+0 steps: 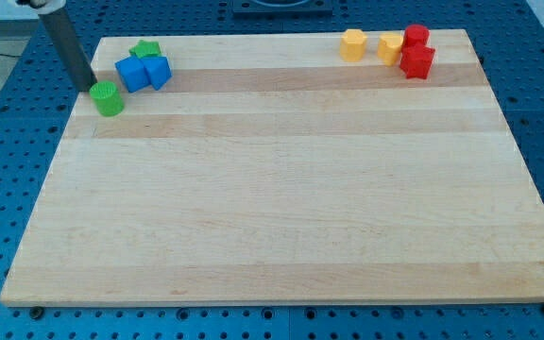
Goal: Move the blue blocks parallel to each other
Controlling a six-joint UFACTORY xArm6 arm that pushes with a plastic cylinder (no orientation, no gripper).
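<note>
In the camera view, my tip (90,88) sits near the board's top-left corner, right against the left side of the green cylinder (108,98), with the rod slanting up toward the view's top left. There is no pincer on this rig, only the bare rod, so nothing is clenched or released. The two blue blocks (143,72) lie just to the right of my tip and slightly nearer the top edge, touching each other, the left one squarish, the right one more wedge-like; their exact faces are hard to read from here. A second green block (144,49) sits behind them by the top edge. I judge this as the approach step: the blues are not yet lined up. Next I'd need to clear the green cylinder and come at one blue block from its side, nudging gently so its partner doesn't turn. By the top-right corner, two yellow blocks (370,45) and two red blocks (416,54) sit well apart from this.
</note>
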